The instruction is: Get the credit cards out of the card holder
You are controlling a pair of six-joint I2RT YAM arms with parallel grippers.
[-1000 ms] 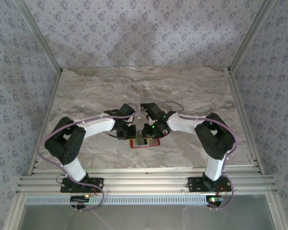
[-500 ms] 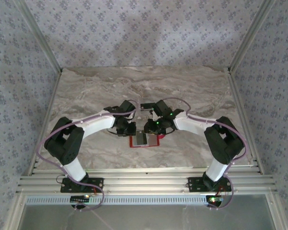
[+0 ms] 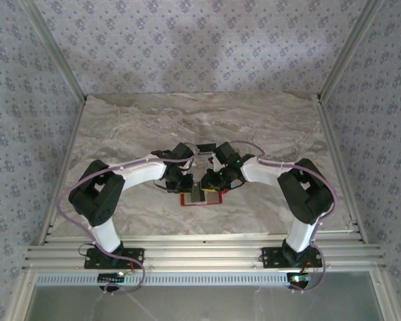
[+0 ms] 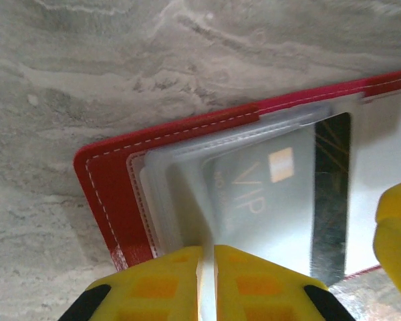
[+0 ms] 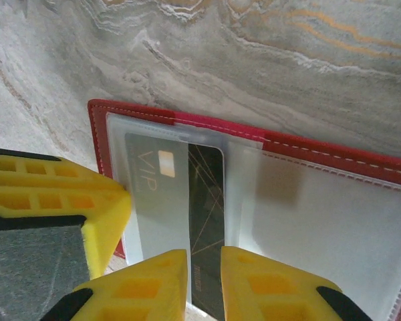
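The red card holder (image 3: 216,199) lies open on the marble table, near the middle front. In the left wrist view its red edge (image 4: 103,194) frames clear pockets. One credit card (image 4: 260,200), grey with "VIP" and a dark band, sits in a pocket. My left gripper (image 4: 207,274) is shut on a thin clear pocket sheet of the holder. My right gripper (image 5: 204,281) hovers over the same card (image 5: 157,194), jaws narrowly apart, the dark band showing in the gap. From above, the left gripper (image 3: 185,186) and the right gripper (image 3: 209,182) meet over the holder.
The marble tabletop (image 3: 267,127) stretches bare beside the holder, with a dark flat object behind it. Patterned walls and metal rails (image 3: 200,257) bound the tabletop. The left gripper's yellow finger (image 5: 60,194) crowds the right wrist view, and a right finger (image 4: 395,234) edges into the left one.
Both arms have shifted a little over the card holder, the right wrist drawing back toward it and the left elbow moving right. The holder has stayed in place.
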